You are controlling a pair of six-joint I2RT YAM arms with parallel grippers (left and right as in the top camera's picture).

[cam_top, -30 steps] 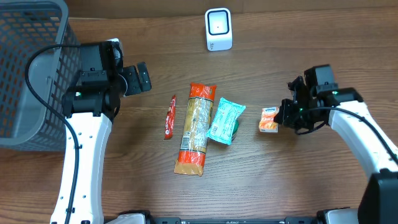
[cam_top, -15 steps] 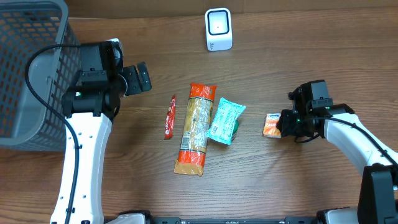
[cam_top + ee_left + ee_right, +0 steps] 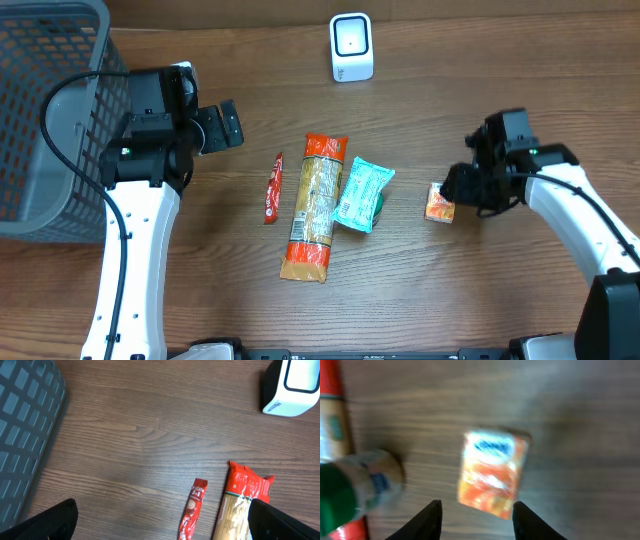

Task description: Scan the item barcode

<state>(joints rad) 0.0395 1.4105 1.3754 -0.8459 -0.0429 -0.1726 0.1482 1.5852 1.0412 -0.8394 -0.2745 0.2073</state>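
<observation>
- A small orange packet point(image 3: 438, 203) is lying flat on the wooden worktop point(image 3: 500, 290), right of centre, well apart from the white scanner point(image 3: 351, 46) standing at the far edge.
- The packet is looking rectangular. In the right wrist view it is showing an orange face with a paler picture and a white band with blue print at one end. The view is blurring, so the print is too soft to read.
- The right end effector point(image 3: 455, 190) is hovering just beside the packet with its two fingers standing apart, gripping nothing. In its own camera, the packet is showing just ahead of the two dark fingertips point(image 3: 434, 519).
- The left end effector point(image 3: 225, 125) is hanging on the left side, fingers spread wide and gripping nothing, next to a grey basket point(image 3: 40, 120).
- Between the arms, a red sachet point(image 3: 273, 187), a long pasta bag point(image 3: 314, 206) and a teal pouch point(image 3: 362, 194) are lying side by side.
</observation>
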